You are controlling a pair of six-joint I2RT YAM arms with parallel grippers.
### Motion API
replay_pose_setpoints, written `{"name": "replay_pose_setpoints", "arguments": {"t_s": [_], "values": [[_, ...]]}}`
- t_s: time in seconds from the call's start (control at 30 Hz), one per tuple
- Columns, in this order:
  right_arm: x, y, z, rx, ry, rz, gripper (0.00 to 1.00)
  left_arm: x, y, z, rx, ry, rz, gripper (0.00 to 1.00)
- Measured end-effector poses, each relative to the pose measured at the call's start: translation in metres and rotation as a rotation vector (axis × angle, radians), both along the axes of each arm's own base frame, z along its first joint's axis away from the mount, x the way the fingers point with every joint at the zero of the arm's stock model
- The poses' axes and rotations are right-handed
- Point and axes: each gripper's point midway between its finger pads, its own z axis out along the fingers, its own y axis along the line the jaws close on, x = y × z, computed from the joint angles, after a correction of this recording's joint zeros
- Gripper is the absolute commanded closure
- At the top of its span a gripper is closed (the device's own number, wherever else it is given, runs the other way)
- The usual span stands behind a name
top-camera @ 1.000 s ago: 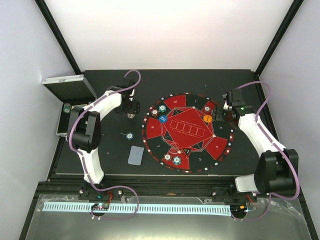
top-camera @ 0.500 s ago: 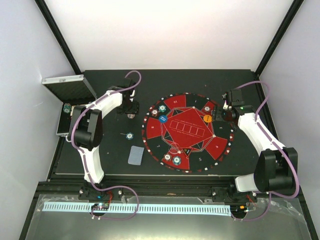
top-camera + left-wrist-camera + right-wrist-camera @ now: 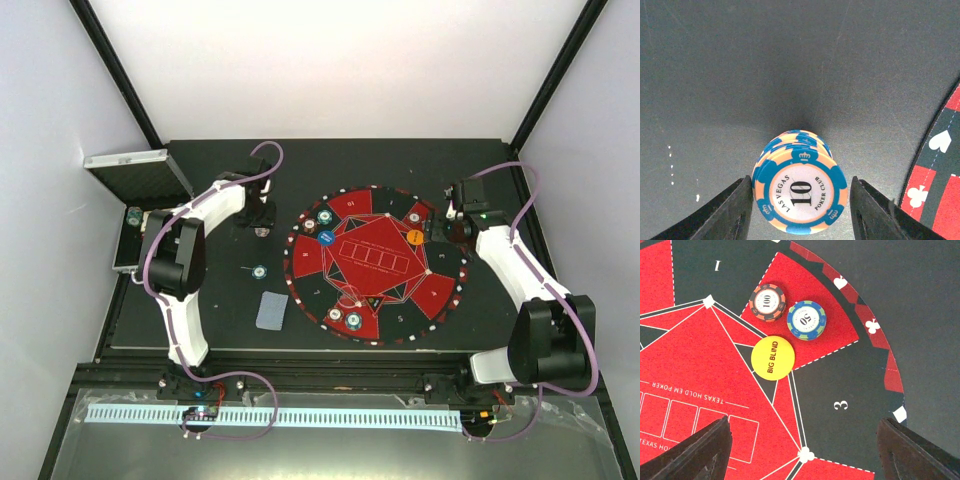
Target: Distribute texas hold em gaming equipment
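Grasping: left gripper [image 3: 801, 210] straddles the short stack of blue-and-cream poker chips [image 3: 799, 192] on the black tabletop [image 3: 740, 75].
Left claw: fingers [image 3: 737, 212] hug the stack; clamped or not, cannot tell.
Advice: squeeze low and level, catching every chip.
Right gripper [image 3: 802, 445]: spread wide, empty.

Blue-and-cream chip stack [image 3: 800, 192], top marked 10, slightly staggered, upright on bare bench [image 3: 740, 75] left of mat [image 3: 940, 190]. On mat's red wedge: red-black 100 stack [image 3: 767, 302] just beside blue-green 50 stack [image 3: 806, 320]; yellow BIG BLIND button [image 3: 772, 358] flat nearby. Blue button [image 3: 326, 237] on mat's left part. Grey-blue cards [image 3: 272, 310] flat on bench, small stack [image 3: 259, 270] near them.
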Motion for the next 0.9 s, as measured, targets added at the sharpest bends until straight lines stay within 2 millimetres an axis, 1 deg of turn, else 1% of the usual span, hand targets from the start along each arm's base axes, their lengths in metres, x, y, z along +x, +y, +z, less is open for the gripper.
{"name": "replay_pose_setpoints", "arguments": {"t_s": [0.13,0.3,0.4,0.47,0.6,0.7,0.9], "values": [[0.0,0.0,0.0,0.0,0.0,0.0,0.2,0.0,0.0,-0.001,0.001,0.002,0.001,0.44],[0.0,0.0,0.0,0.0,0.0,0.0,0.2,0.0,0.002,-0.008,0.005,0.018,0.004,0.43],[0.0,0.0,0.0,0.0,0.0,0.0,0.2,-0.001,0.003,-0.011,0.007,0.025,0.007,0.47],[0.0,0.0,0.0,0.0,0.0,0.0,0.2,0.0,0.003,-0.011,0.007,0.025,0.007,0.48],[0.0,0.0,0.0,0.0,0.0,0.001,0.2,0.0,0.003,-0.011,0.007,0.025,0.007,0.44],[0.0,0.0,0.0,-0.001,0.001,0.001,0.2,0.0,0.003,-0.011,0.007,0.024,0.007,0.44],[0.0,0.0,-0.001,-0.005,0.002,0.007,0.2,0.002,0.003,-0.009,0.005,0.017,0.007,0.49]]}}
